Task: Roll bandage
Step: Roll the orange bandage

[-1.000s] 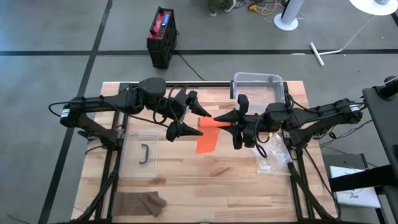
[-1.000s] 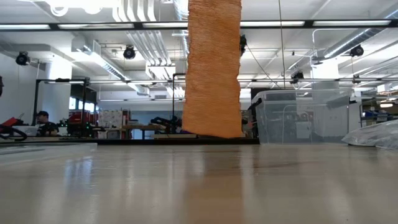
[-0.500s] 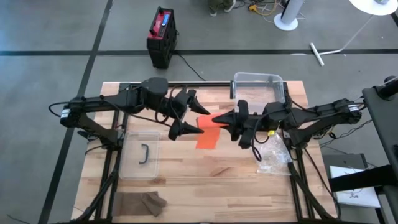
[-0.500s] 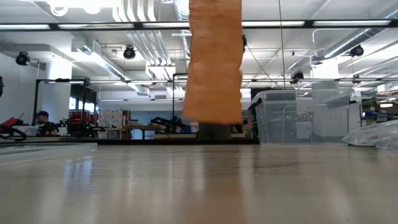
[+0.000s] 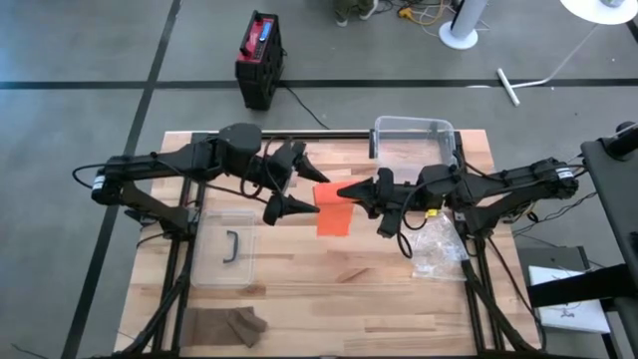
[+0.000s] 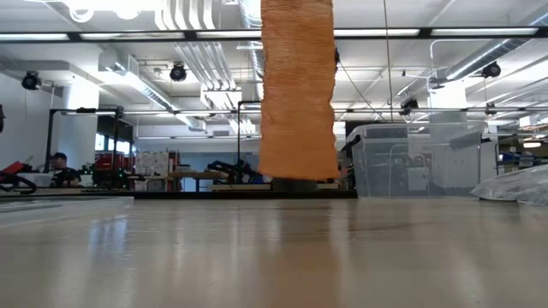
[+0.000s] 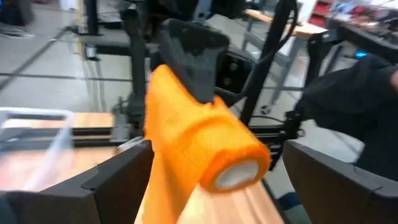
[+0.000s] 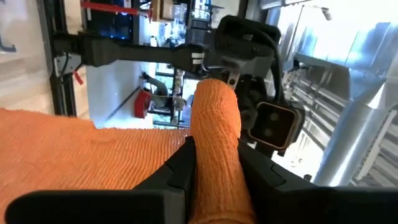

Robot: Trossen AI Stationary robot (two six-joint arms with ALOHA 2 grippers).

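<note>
At desk (image 5: 299, 289) centre: left gripper (image 5: 299, 184), fingers (image 7: 112, 177) spread wide either side of the orange bandage (image 5: 336, 211) roll, not touching. Loose tail hanging from the roll toward 6 o'clock, lower edge clear of the wood. Right gripper (image 5: 349, 191) at 3 o'clock of the roll, fingers (image 8: 180, 168) pinching it. Clear lid (image 5: 227, 249) toward 8 o'clock, clear bin (image 5: 414, 130) toward 1 o'clock, plastic bag (image 5: 439, 249) toward 4 o'clock, all well apart.

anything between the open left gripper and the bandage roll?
Nothing visible. The left gripper stands open with the orange bandage roll directly ahead, between its fingers; the right gripper holds the roll from the far side, and the loose tail hangs clear below.
</note>
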